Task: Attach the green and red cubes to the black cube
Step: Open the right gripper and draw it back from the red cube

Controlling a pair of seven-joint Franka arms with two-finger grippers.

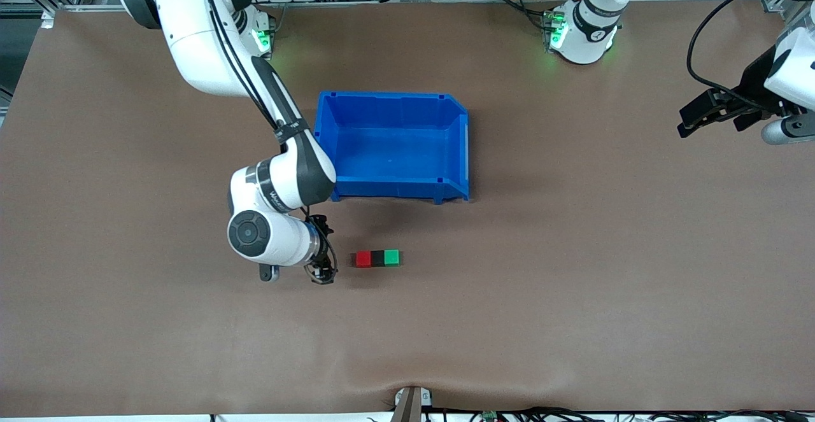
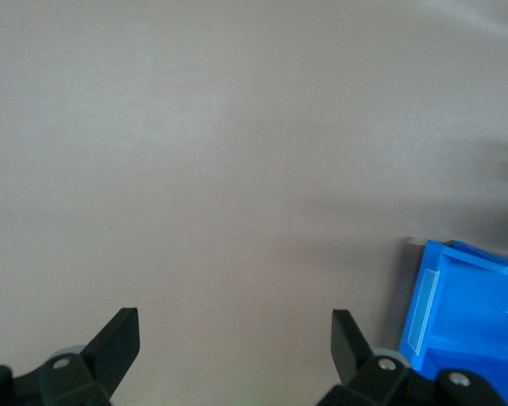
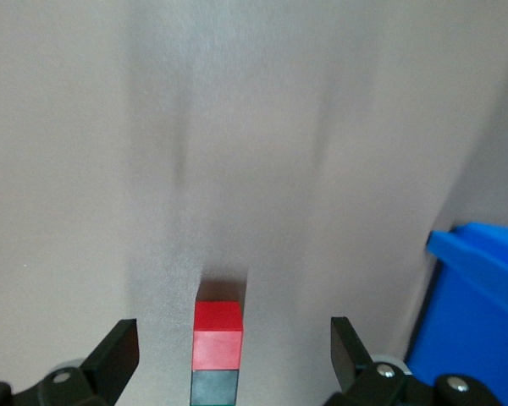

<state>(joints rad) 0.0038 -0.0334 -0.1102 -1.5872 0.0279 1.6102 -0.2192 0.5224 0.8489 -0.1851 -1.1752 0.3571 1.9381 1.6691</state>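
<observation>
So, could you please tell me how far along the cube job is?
Joining looks done: red cube, black cube and green cube sit touching in a row. Nothing is in hand: right gripper open beside the row, left gripper open, waiting aside. Nothing visibly remains.

**No legible text**

Nothing in these views can be read as words, numbers or brand names. The right arm [image 1: 280, 186] carries a line of lettering on the white ring of its wrist, near the blue bin [image 1: 395, 186], but the letters are too small to make out. The left arm [image 1: 589, 27] has a dark band with a small mark at its base; that cannot be read either. The bin's clear label slot [image 2: 421, 311] appears blank.
</observation>
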